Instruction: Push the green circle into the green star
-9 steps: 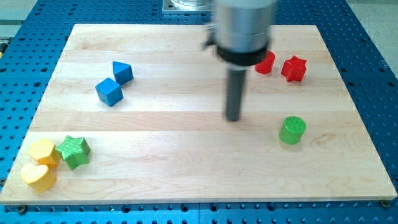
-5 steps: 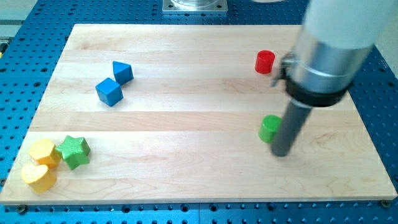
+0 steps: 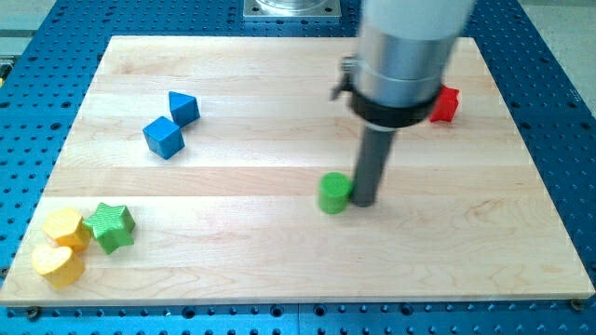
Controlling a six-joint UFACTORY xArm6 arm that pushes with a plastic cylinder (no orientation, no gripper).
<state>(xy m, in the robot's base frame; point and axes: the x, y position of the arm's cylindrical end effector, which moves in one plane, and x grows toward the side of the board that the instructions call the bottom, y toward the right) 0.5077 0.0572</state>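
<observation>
The green circle (image 3: 332, 193) lies near the middle of the wooden board, a little toward the view's bottom. My tip (image 3: 363, 202) touches its right side. The green star (image 3: 112, 226) lies at the view's bottom left, far to the left of the green circle, against a yellow block.
Two yellow blocks (image 3: 63, 227) (image 3: 58, 264) lie just left of the green star. A blue cube (image 3: 163, 137) and a blue triangle (image 3: 183, 108) lie at the upper left. A red star (image 3: 445, 103) shows partly behind the arm at the upper right. The board (image 3: 279, 270) rests on a blue perforated table.
My tip swung round to the green circle's right side and pushed it leftward, from the board's right part toward the middle. The other blocks have not moved.
</observation>
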